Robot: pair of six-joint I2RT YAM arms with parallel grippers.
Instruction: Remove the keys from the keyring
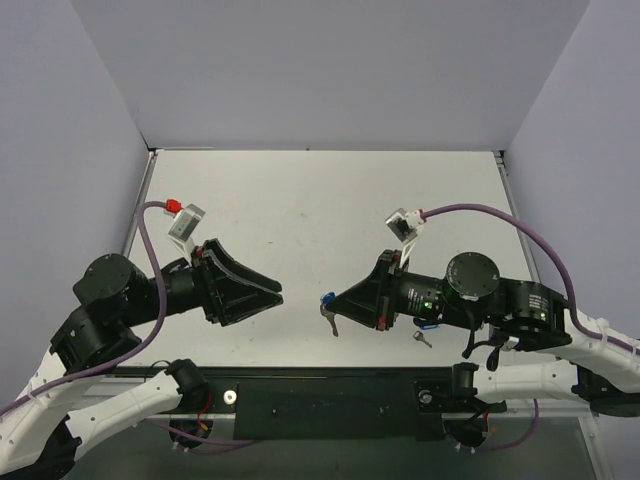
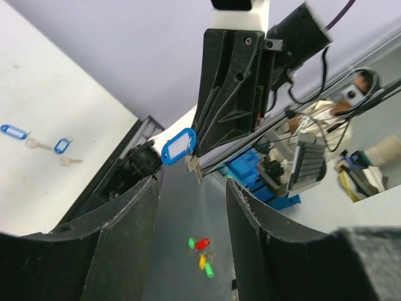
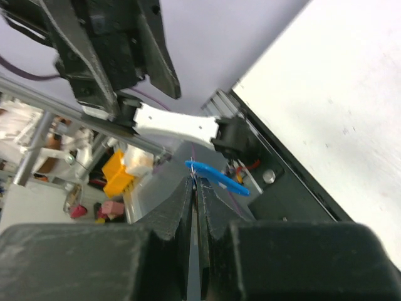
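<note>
My right gripper (image 1: 337,300) is shut on the thin wire keyring (image 3: 196,177) and holds it above the table. The ring's blue tag (image 3: 219,177) sticks out beside the tips. In the left wrist view the same tag (image 2: 178,145) shows its white label, and a silver key (image 2: 194,168) hangs under it; the key also shows in the top view (image 1: 330,320). My left gripper (image 1: 272,292) is open and empty, a short gap left of the ring and pointing at it. Two keys with blue tags (image 2: 14,131) (image 2: 61,145) lie on the table.
A small silver key (image 1: 421,338) and a blue bit (image 1: 428,322) lie on the table (image 1: 300,200) beside the right arm's wrist, partly hidden by it. Grey walls enclose the table on three sides. A black base plate (image 1: 330,395) runs along the near edge.
</note>
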